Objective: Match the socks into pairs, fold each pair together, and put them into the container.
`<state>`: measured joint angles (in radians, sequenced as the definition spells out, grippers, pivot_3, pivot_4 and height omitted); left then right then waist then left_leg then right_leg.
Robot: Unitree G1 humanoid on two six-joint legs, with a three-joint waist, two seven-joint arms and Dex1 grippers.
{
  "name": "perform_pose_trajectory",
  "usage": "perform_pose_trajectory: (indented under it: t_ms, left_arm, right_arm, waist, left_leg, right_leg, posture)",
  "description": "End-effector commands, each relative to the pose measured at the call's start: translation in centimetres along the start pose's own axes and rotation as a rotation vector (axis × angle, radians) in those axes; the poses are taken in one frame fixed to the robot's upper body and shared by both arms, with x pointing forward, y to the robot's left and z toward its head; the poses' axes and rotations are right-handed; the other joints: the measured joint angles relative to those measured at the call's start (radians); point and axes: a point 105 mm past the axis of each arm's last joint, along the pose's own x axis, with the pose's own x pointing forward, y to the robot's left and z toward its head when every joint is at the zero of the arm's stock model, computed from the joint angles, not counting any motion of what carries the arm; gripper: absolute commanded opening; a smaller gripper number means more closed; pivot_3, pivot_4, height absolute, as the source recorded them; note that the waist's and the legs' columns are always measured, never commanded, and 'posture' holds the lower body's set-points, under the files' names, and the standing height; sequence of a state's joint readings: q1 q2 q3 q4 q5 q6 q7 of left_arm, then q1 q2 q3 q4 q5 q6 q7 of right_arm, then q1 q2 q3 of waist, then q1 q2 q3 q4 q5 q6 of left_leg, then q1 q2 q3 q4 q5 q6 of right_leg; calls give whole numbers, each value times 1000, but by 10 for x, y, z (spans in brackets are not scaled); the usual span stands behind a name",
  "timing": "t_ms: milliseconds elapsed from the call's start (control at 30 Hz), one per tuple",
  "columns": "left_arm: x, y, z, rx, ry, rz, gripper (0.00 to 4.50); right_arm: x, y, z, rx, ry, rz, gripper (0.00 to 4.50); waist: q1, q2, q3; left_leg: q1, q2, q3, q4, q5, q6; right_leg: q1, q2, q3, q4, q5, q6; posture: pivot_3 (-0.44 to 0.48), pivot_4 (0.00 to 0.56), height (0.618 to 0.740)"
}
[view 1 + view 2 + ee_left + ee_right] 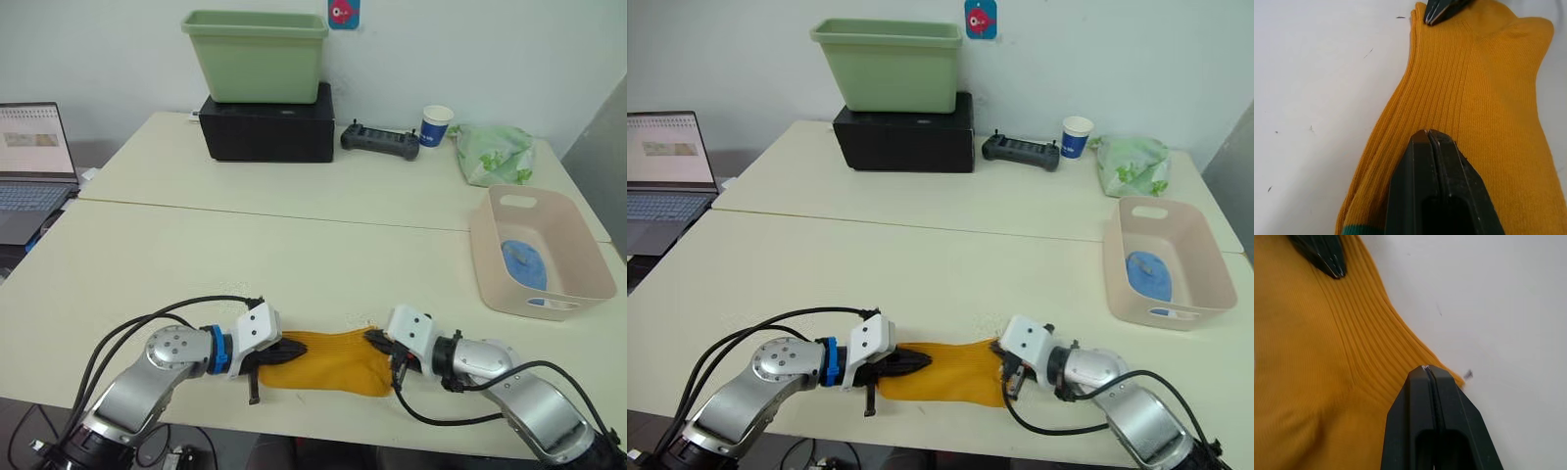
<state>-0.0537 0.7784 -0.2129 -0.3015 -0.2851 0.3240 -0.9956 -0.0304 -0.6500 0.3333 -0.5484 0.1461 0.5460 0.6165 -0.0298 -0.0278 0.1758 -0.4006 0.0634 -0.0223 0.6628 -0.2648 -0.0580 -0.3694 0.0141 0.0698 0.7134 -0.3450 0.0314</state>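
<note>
Cream-white tables (294, 264) are pushed together, with a thin seam running across the middle of the head views. A plain white wall stands behind them.

At the top of the frame a light green plastic tub (257, 54) sits on a black box (266, 127). To the right of the box lie a dark controller (379, 140), a blue and white paper cup (436, 125) and a green-patterned plastic bag (496, 154). An open laptop (31, 166) shows at the left edge.

At the right edge sits the pale pink basin (534, 294). It is smooth plastic with rounded corners and a cut-out handle slot. A light blue sock (524, 264) lies inside it on the bottom.

Low in the middle of the frame, close to the table's near edge, lies the mustard orange sock (328, 360). It is soft and ribbed, with long thin lines in the knit. In the left wrist view a second orange layer shows along its edge and a green band at one end.

The left gripper (284, 352) is at the sock's left end. Its black fingers are pressed together, and their tips rest on the fabric. The right gripper (378, 343) is at the sock's right end. Its fingers are pressed together too, at the ribbed edge. I cannot tell if either one pinches any cloth.
</note>
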Motion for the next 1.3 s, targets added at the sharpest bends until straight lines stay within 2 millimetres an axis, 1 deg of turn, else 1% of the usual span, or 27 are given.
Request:
perform_pose_trajectory:
  t_ms: [33, 67, 100, 233, 267, 333, 433, 467, 500, 533, 600, 667, 767, 833, 933, 1033, 1100, 1133, 1167, 1200, 1267, 1300]
  left_arm:
    - [2, 0, -3, 44, 26, -26, 0]
    - [2, -1, 6, 95, 10, -50, 0]
    - [2, 0, 14, 127, -7, -69, 0]
    - [6, -2, 37, 136, -71, -120, 0]
    - [10, -3, 41, 130, -85, -130, 0]
    - [17, -6, 40, 121, -84, -141, 0]
    - [22, -12, 30, 128, -54, -166, 0]
    - [24, -13, 27, 113, -52, -166, 0]
    - [26, -12, 20, 106, -31, -166, 0]
    - [27, -12, 16, 103, -16, -166, 0]
    - [26, -11, 5, 101, 21, -168, 0]
    - [23, -12, 0, 115, 38, -175, 0]
    - [22, -12, 0, 107, 33, -168, 0]
    - [22, -12, 0, 111, 33, -166, 0]
    - [22, -11, 3, 106, 24, -154, 0]
    - [22, -9, 6, 80, 5, -130, 0]
    - [21, -8, 8, 73, -3, -120, 0]
    - [21, -9, 9, 75, -6, -119, 0]
    - [21, -9, 11, 75, -13, -119, 0]
    - [21, -10, 14, 75, -23, -116, 0]
    - [23, -10, 20, 79, -43, -115, 0]
    - [24, -10, 23, 85, -51, -114, 0]
  right_arm:
    - [-18, -8, 22, 23, -141, -52, 36]
    - [-24, -8, 28, 47, -188, -71, 36]
    - [-29, -7, 30, 59, -208, -85, 36]
    - [-37, -1, 21, 119, -193, -95, 36]
    - [-39, -1, 20, 146, -199, -108, 199]
    - [-40, 0, 20, 210, -213, -125, 596]
    - [-40, 7, 19, 236, -207, -106, 1668]
    - [-40, 10, 17, 238, -194, -98, 1962]
    - [-37, 13, 14, 245, -179, -94, 2374]
    - [-36, 15, 12, 251, -169, -93, 2688]
    - [-30, 15, 3, 275, -125, -112, 3444]
    - [-24, 14, -8, 321, -81, -146, 4126]
    - [-18, 17, -18, 338, -49, -145, 4126]
    - [-15, 18, -22, 330, -39, -148, 4126]
    - [-13, 25, -18, 271, -51, -107, 3510]
    - [-14, 33, -14, 160, -49, -58, 2469]
    - [-15, 33, -13, 142, -52, -57, 1701]
    - [-15, 31, -13, 134, -54, -67, 1426]
    - [-17, 27, -11, 139, -59, -86, 983]
    - [-19, 22, -11, 152, -63, -106, 705]
    - [-23, 11, -11, 220, -72, -148, 19]
    - [-25, 7, -13, 244, -71, -161, 19]
  waist:
    - [0, 0, 0]
    - [0, 0, 0]
    - [1, 0, 0]
    - [1, 0, 1]
    - [0, 0, 1]
    - [0, 0, 1]
    - [-4, 0, 1]
    - [-4, 0, 1]
    - [-3, 0, 1]
    - [-2, 0, 1]
    - [-2, 0, 1]
    - [-3, 0, 1]
    - [-2, 0, 0]
    - [-3, 0, 0]
    - [-3, 0, -1]
    - [-3, 0, -1]
    - [-3, 0, -1]
    - [-2, 0, -1]
    - [-2, 0, -1]
    - [-2, 0, -1]
    - [-2, 0, -1]
    - [-1, -1, -1]
  left_leg:
    - [0, 0, 0, 0, 0, 0]
    - [0, 0, 0, 0, 0, 0]
    - [0, 0, 0, 0, 0, 0]
    - [-1, 0, 0, 0, 0, 0]
    - [-1, 0, 0, 0, 0, 0]
    - [-1, 0, 0, 0, 0, 0]
    - [-1, 0, 0, 0, 0, 0]
    - [-1, 1, -1, 0, 0, 0]
    - [-1, 1, -1, 0, 0, 0]
    - [-1, 1, -1, 0, 0, 0]
    - [-1, 0, -1, 0, 0, 0]
    - [-1, 0, 0, 0, 0, 0]
    - [-1, 0, 0, 0, 0, 0]
    - [0, 1, 0, 0, 0, 0]
    - [0, 1, 0, 0, 0, 0]
    - [0, 1, 0, 0, 0, 0]
    - [0, 1, -1, 0, 0, 0]
    - [0, 1, -1, 0, 0, 0]
    - [0, 1, -1, 0, 0, 0]
    - [0, 1, -1, 0, 0, 0]
    - [0, 0, 0, 0, 0, 0]
    - [0, 0, 0, 0, 0, 0]
  right_leg:
    - [0, 0, 0, 0, 0, 0]
    - [0, 0, 0, 0, 0, 0]
    - [0, 0, 0, 0, 0, 0]
    - [-1, 1, 0, 0, 0, 0]
    - [-1, 0, 0, 0, 0, 0]
    - [-1, 0, 0, 0, 0, 0]
    - [-1, 1, 0, 1, 0, 0]
    - [-1, 1, 0, 1, 0, 0]
    - [-1, 1, 0, 1, 0, 0]
    - [-1, 1, 0, 1, 0, 0]
    - [-1, 1, 0, 1, 0, 0]
    - [-1, 1, 0, 1, 0, 0]
    - [-1, 1, 0, 1, 0, 0]
    - [-1, 1, 0, 1, 0, 0]
    - [0, 1, 0, 1, 0, 0]
    - [0, 1, 0, 1, 0, 0]
    - [0, 2, 0, 1, 0, 0]
    - [0, 1, 0, 1, 0, 0]
    - [0, 1, 0, 1, 0, 0]
    - [0, 1, 0, 1, 0, 0]
    - [0, 1, 0, 1, 0, 0]
    - [0, 1, 0, 1, 0, 0]
  posture:
    - [0, 150, 696]
    - [0, 150, 696]
    - [0, 150, 696]
    - [0, 150, 696]
    - [0, 150, 696]
    - [0, 150, 696]
    - [0, 150, 696]
    - [0, 150, 696]
    - [0, 150, 696]
    - [0, 150, 696]
    - [0, 150, 696]
    - [0, 150, 696]
    - [0, 150, 696]
    - [0, 150, 696]
    - [0, 150, 696]
    - [0, 150, 696]
    - [0, 150, 696]
    - [0, 150, 696]
    - [0, 150, 696]
    - [0, 150, 696]
    - [0, 150, 696]
    - [0, 150, 696]
